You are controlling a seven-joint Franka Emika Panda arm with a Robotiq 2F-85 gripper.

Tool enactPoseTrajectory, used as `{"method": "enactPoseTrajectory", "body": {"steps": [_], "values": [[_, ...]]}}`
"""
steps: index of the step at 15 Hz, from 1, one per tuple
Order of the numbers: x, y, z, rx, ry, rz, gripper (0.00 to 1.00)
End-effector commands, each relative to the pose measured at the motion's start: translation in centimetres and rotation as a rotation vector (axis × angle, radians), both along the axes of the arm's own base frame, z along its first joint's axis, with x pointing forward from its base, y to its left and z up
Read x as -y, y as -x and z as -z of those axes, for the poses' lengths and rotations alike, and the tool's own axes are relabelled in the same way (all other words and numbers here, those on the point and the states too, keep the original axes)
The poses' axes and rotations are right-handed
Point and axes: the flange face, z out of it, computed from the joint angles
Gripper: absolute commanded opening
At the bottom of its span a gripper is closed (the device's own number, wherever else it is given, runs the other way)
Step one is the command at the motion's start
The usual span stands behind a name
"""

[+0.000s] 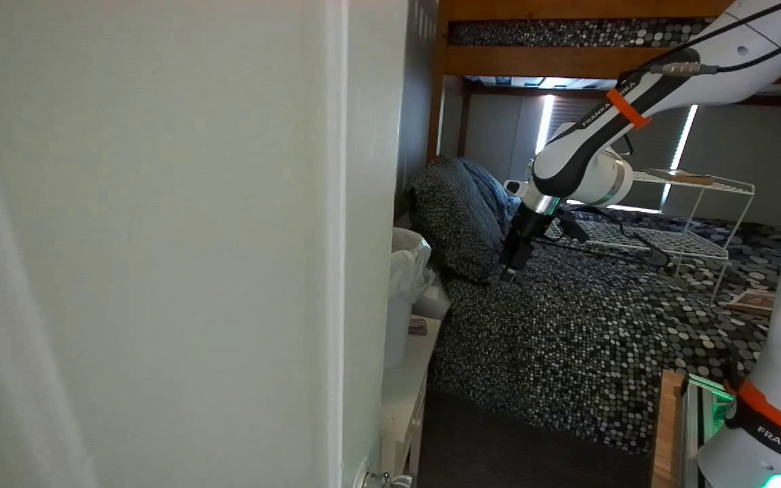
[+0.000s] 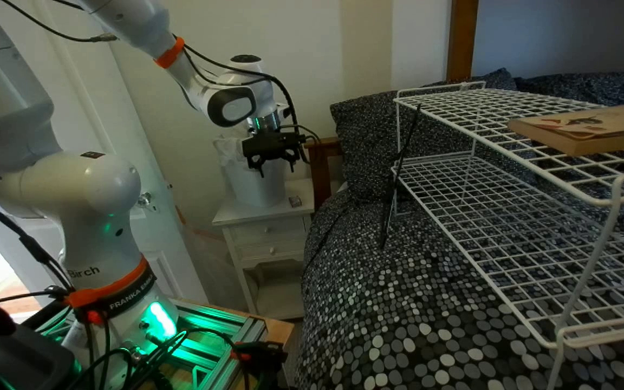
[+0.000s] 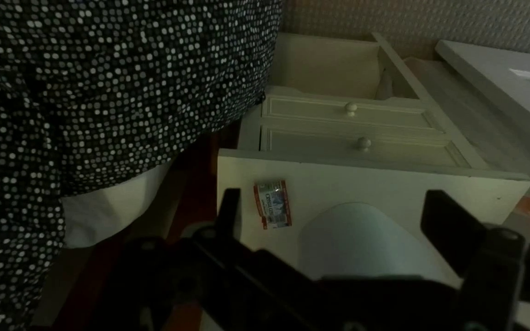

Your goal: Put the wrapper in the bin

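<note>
The wrapper is a small flat packet with red edges and a printed middle (image 3: 273, 204). It lies on the white nightstand top (image 3: 394, 186) beside the bin and also shows in both exterior views (image 1: 417, 327) (image 2: 295, 201). The bin is white with a plastic liner (image 2: 260, 187) and stands on the nightstand; it also shows in an exterior view (image 1: 398, 332). In the wrist view the bin's lower wall (image 3: 361, 243) shows and its top is hidden behind the gripper. My gripper (image 3: 333, 195) is open and empty, above the nightstand and apart from the wrapper. It shows in both exterior views (image 1: 509, 272) (image 2: 277, 171).
A bed with dotted bedding (image 2: 398, 303) stands beside the nightstand, with a pillow (image 1: 455, 220) near the bin. A white wire rack (image 2: 485, 260) on the bed holds a book (image 2: 588, 130). A white door (image 1: 160, 237) stands close on the nightstand's other side.
</note>
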Motion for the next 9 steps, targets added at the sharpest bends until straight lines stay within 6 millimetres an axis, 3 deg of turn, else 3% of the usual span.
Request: {"method": "enactPoseTrajectory", "body": {"steps": [1,6,9], "values": [[0.1,0.0,-0.2,0.004,0.000,0.001,1.00],[0.2,0.0,-0.5,0.011,-0.001,0.004,1.00],[-0.2,-1.4,0.5,0.001,-0.038,-0.071,1.00]]}}
